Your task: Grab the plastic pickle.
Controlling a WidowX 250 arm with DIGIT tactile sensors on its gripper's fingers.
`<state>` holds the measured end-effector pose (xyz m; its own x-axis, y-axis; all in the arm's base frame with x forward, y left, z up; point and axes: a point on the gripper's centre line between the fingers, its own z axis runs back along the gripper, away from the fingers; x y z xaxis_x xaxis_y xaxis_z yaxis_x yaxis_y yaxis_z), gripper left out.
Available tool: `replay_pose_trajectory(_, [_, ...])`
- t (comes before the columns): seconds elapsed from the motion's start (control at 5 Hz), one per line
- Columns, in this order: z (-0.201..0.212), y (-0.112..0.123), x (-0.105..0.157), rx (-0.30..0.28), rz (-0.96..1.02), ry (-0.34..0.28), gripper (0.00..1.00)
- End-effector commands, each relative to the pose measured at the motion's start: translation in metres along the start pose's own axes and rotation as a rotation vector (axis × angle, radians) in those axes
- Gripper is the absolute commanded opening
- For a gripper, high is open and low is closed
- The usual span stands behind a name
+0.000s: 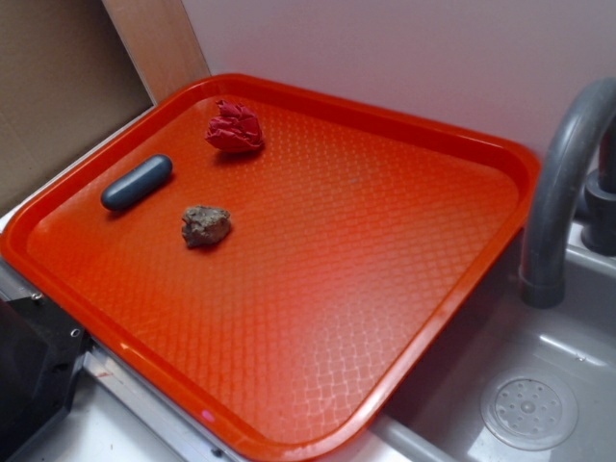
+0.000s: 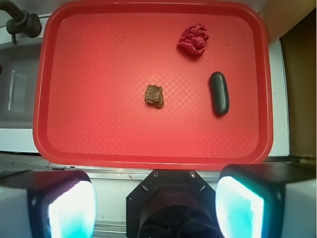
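Ahead and right of your gripper (image 2: 156,198), whose pads stood wide apart and empty, the plastic pickle (image 2: 219,93) lay on the tray (image 2: 99,153), its long axis running straight away from you.

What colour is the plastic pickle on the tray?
Dark blue-grey, smooth and plain. The plastic pickle shows best in the exterior view.
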<state>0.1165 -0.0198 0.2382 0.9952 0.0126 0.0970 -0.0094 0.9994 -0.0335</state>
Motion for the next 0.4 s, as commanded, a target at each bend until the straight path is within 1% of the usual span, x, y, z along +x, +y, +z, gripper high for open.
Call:
replay_pose_trajectory(0.0, [0.0, 0.0, 0.0, 0.0, 0.0, 0.0, 1.0])
replay_pose_trajectory(0.2, [-0.047, 0.008, 0.034, -0.023, -0.045, -0.065, 1.0])
